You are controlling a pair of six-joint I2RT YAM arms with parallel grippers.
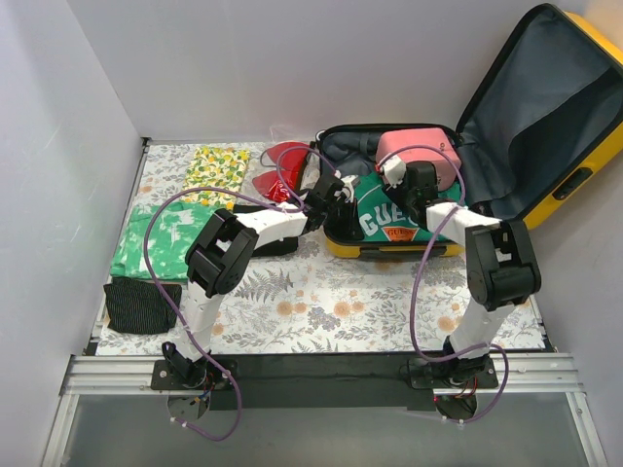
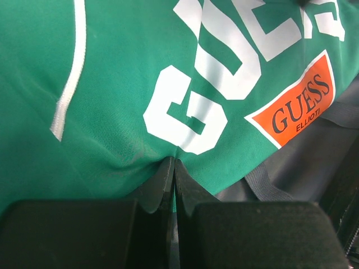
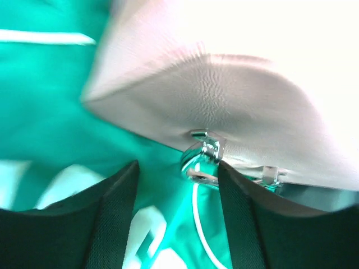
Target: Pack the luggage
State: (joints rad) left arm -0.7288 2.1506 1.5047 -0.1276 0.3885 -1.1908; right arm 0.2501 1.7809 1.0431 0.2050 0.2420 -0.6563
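The yellow luggage [image 1: 343, 246] lies open at the back right, its grey-lined lid [image 1: 535, 107] standing up. Inside lie a green GUESS shirt [image 1: 382, 218] and a small pink case [image 1: 430, 156]. My left gripper [image 1: 336, 195] is at the suitcase's left edge. In the left wrist view it [image 2: 174, 163] is shut, pinching a fold of the green shirt [image 2: 112, 84]. My right gripper [image 1: 399, 180] hangs over the shirt beside the pink case. In the right wrist view it [image 3: 178, 165] is open and empty, with the pink case [image 3: 224, 95] and its metal ring [image 3: 202, 152] just beyond the fingertips.
On the floral cloth to the left lie a lemon-print cloth [image 1: 216, 167], a green and white garment [image 1: 161, 238], a dark striped folded cloth [image 1: 141, 304] and red items [image 1: 284, 173]. A black item [image 1: 274, 243] lies under my left arm. White walls close in on three sides.
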